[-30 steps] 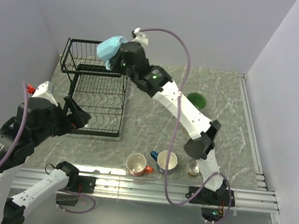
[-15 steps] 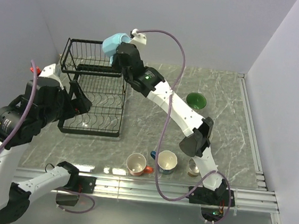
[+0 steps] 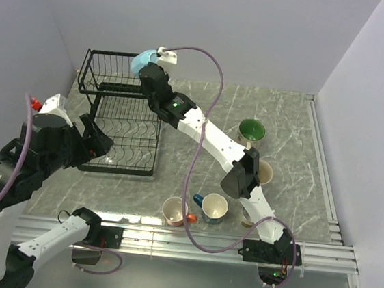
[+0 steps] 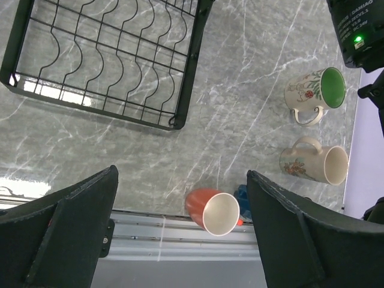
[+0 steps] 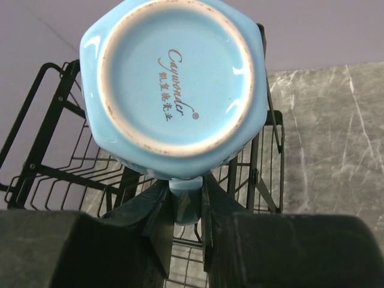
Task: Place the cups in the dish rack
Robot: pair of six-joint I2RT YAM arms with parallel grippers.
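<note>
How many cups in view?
5: light blue mug in the right gripper above the dish rack; green-inside mug and cream mug at right; orange-red mug and dark blue mug at the near edge. More may be hidden.

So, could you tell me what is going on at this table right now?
The right gripper holds a light blue ceramic mug by its handle above the upper basket of the black wire dish rack; the mug is not yet set down. The left gripper hangs open and empty over the grey marble table. Waiting there are an orange-red mug, a dark blue mug, a green-lined cream mug and a plain cream mug.
</note>
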